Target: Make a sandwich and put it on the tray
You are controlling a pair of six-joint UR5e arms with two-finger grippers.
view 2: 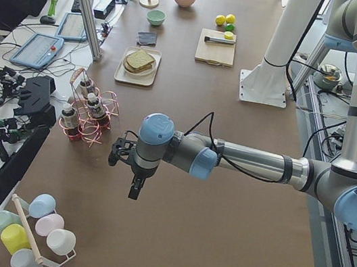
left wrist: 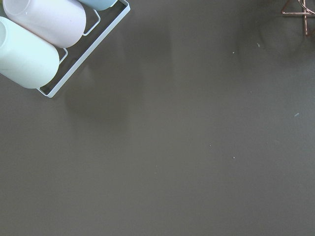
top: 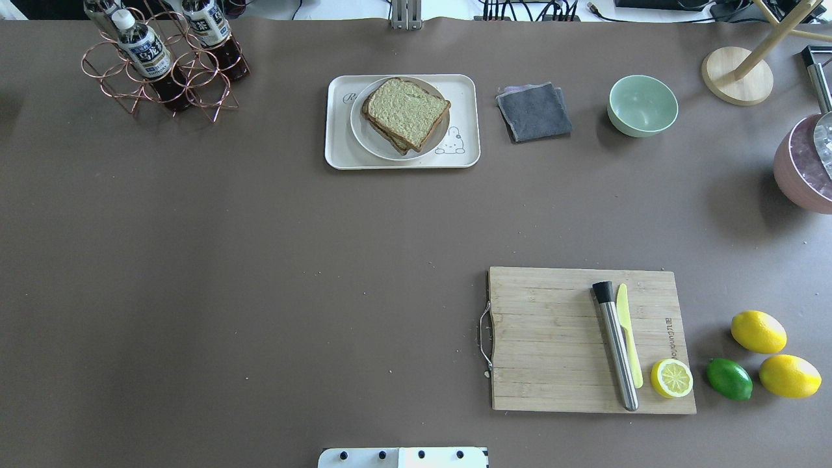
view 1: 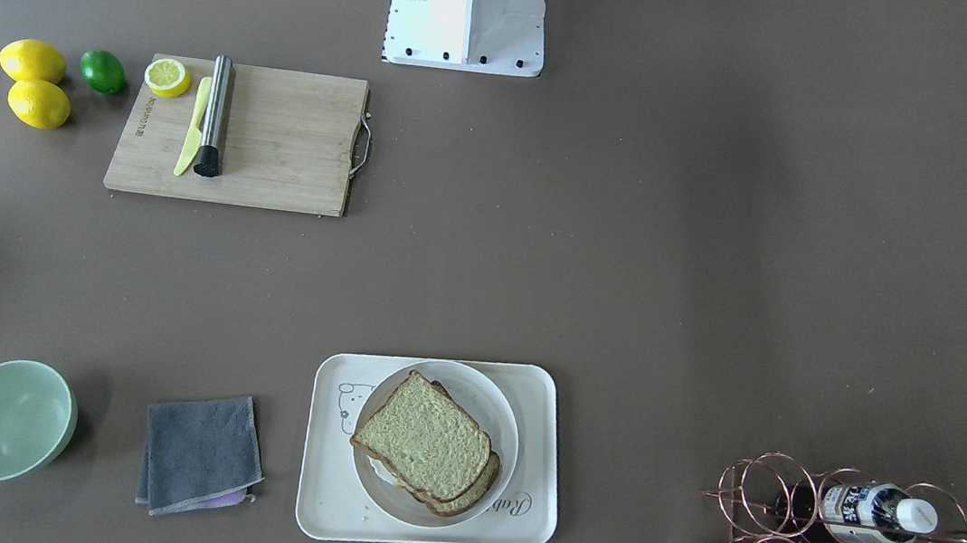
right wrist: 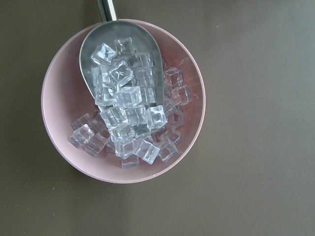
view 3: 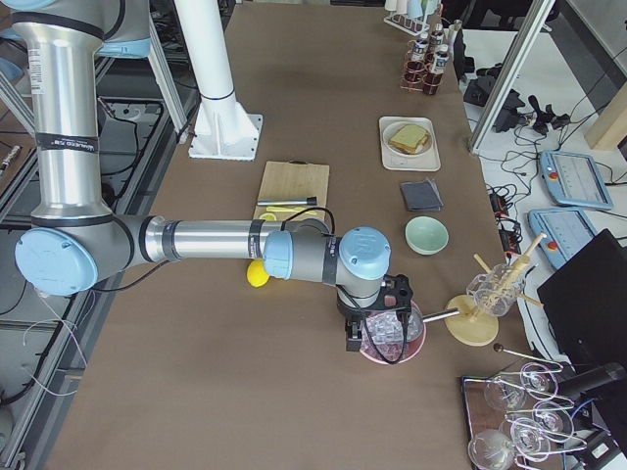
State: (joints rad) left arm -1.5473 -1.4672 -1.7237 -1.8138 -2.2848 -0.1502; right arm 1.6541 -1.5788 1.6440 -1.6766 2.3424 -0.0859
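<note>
The sandwich (view 1: 424, 447), two brown-crusted greenish-tan slices stacked slightly askew, lies on a round white plate (view 1: 497, 408). The plate stands on the cream-white tray (view 1: 530, 518) with the bear drawing. The sandwich also shows in the overhead view (top: 406, 112) on the tray (top: 337, 153). I cannot make out the egg between the slices. My left gripper (view 2: 133, 184) hangs over bare table near the bottle rack, far from the tray. My right gripper (view 3: 368, 336) hangs over a pink bowl of ice. Both are open.
A wooden cutting board (top: 552, 338) holds a steel muddler (top: 615, 344), a yellow knife and a lemon half. Lemons and a lime (top: 729, 379) lie beside it. A grey cloth (top: 534, 111), green bowl (top: 642, 105), copper bottle rack (top: 162, 62), pink ice bowl (right wrist: 123, 101) and cup rack (left wrist: 44, 44) stand around.
</note>
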